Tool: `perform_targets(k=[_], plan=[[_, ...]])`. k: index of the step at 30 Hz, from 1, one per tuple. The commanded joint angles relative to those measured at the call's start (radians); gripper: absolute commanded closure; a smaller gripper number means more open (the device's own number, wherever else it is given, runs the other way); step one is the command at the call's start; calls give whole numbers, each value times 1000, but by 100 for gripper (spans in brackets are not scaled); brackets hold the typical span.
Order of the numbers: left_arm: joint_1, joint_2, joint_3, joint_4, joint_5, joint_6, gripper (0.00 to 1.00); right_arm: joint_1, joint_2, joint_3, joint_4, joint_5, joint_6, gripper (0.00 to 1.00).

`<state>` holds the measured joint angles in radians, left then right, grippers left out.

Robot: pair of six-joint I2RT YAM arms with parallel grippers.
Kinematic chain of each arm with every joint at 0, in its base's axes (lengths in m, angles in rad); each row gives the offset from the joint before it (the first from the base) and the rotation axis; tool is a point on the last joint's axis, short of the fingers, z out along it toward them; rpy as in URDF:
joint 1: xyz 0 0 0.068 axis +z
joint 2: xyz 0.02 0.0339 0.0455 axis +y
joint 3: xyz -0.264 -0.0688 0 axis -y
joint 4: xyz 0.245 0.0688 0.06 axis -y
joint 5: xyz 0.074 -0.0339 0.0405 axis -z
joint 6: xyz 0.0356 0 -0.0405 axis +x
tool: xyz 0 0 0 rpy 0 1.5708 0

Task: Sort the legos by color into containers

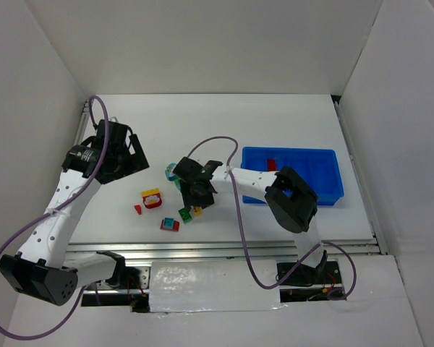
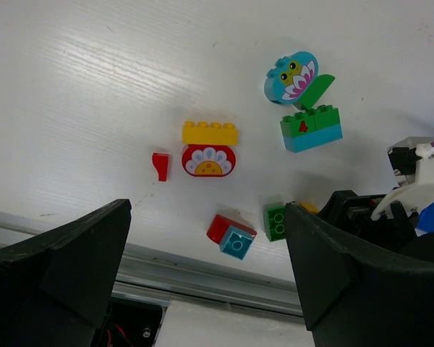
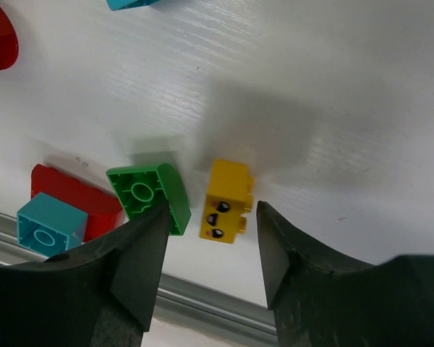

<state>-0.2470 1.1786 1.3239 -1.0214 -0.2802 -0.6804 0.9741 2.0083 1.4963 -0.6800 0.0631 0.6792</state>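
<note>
The small yellow plastic lego brick [image 3: 228, 200] lies on the white table [image 3: 333, 87], right between the spread-apart fingers of the right gripper [image 3: 211, 211], beside a green plastic brick [image 3: 150, 194]. The left gripper [image 2: 208, 210] gapes wide too, holding nothing.

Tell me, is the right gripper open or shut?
Open. In the right wrist view the right gripper has its fingers standing apart, with the yellow brick lying on the table between them.

Yellow-and-red lego [image 2: 208, 157] on white table [image 2: 94, 87], beyond spread pincer [image 2: 207, 208].
</note>
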Motion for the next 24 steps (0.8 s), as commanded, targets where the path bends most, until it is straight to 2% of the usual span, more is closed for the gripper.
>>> perform_targets(k=[1,7,10,12,13,16,17,18,21,24], plan=[[5,0,1,21,16,24,1,-8,20,-4,20,4,5,40],[5,0,-3,27,21,28,0,-14,6,-10,27,6,5,38],[5,4,-3,30,35,28,1,-18,14,-24,34,10,3,45],[5,6,0,30,33,30,1,-21,7,-28,36,15,3,56],[5,4,-2,29,30,31,1,-21,4,-33,37,17,0,69],[5,6,-3,30,32,33,1,-22,-17,-37,39,20,-3,86],[5,6,-6,32,32,33,1,-23,-23,-41,40,21,-3,90],[5,6,-8,34,30,33,0,-28,-26,-44,39,26,-3,99],[5,16,-11,40,23,27,1,-64,-68,-68,37,15,-1,100],[6,29,-14,46,13,16,1,-141,-182,-131,57,-35,-18,100]])
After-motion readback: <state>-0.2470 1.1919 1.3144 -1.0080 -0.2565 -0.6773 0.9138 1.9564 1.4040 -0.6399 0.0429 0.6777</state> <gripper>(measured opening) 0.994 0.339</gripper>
